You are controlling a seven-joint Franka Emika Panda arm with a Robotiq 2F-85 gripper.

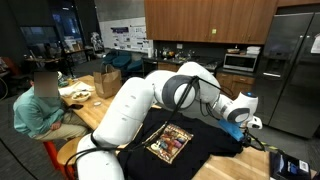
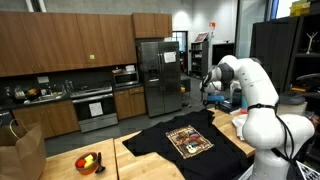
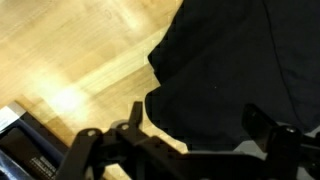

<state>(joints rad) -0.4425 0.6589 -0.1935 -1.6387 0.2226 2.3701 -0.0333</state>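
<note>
Open gripper over the edge of a black shirt
The jaws stand wide apart and hold nothing; the shirt lies flat on the wooden table

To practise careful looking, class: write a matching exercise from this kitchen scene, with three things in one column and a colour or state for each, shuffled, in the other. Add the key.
Things:
1. T-shirt
2. refrigerator
3. gripper

Colour or state:
a. open, jaws wide apart
b. black, laid flat
c. steel grey, upright

Pairs: 1-b; 2-c; 3-a
</note>
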